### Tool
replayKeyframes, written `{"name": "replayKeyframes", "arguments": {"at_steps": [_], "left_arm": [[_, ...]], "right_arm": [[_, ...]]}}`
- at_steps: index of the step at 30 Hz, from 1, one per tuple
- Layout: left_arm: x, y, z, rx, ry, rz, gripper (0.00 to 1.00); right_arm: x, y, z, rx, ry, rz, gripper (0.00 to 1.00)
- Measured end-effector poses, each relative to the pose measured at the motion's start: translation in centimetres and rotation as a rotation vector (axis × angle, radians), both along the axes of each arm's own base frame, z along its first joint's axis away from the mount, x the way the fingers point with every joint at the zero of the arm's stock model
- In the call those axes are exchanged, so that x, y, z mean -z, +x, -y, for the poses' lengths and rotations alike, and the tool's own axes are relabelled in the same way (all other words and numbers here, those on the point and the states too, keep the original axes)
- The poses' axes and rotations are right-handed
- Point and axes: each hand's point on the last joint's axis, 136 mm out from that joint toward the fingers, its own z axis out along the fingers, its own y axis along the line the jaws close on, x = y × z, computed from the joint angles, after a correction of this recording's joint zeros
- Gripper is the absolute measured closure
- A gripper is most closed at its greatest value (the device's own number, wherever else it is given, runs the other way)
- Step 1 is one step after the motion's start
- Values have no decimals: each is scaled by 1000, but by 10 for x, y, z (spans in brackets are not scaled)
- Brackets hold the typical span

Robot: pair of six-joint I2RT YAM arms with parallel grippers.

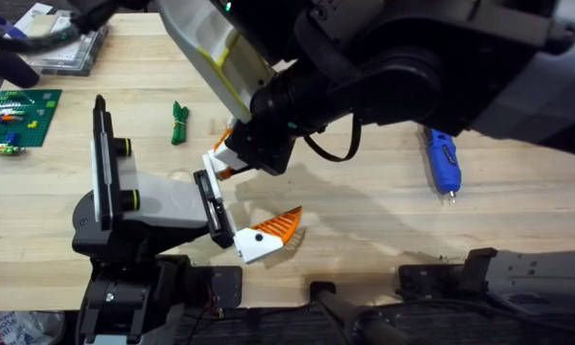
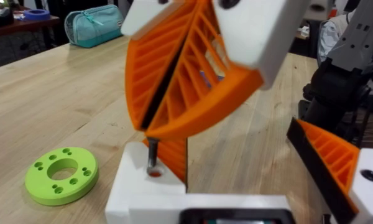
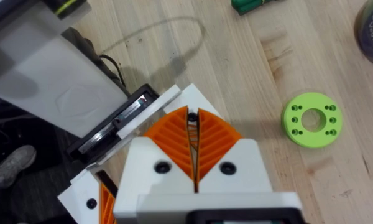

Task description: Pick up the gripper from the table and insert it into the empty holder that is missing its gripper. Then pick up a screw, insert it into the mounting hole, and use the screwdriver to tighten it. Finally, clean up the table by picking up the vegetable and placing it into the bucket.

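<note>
We see the right end effector (image 2: 148, 127) clamped on the screw (image 2: 152, 152), a short dark metal pin poised tip-down at the mounting hole of the gripper (image 2: 143, 193). The gripper sits in the holder (image 1: 158, 201) at the tabletop's 8 o'clock. We judge the screw light, stiff and slippery, best pinched high on its shank. The left end effector's fingers look spread, holding nothing

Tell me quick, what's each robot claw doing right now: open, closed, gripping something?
Left gripper: open, holding nothing.
Right gripper: closed, holding a screw.
</note>
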Motion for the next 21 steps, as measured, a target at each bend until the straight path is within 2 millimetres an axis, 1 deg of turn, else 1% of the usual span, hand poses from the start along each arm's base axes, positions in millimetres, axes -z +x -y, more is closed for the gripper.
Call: {"name": "replayKeyframes", "arguments": {"at_steps": [10, 17, 21], "left_arm": [[0, 0, 0, 0, -1, -3, 12], [0, 0, 0, 0, -1, -2, 12], [0, 0, 0, 0, -1, -2, 12]], "right_arm": [[-2, -1, 2, 0, 1, -1, 992], [-25, -6, 9, 0, 49, 29, 992], [-29, -7, 10, 2, 60, 34, 992]]}}
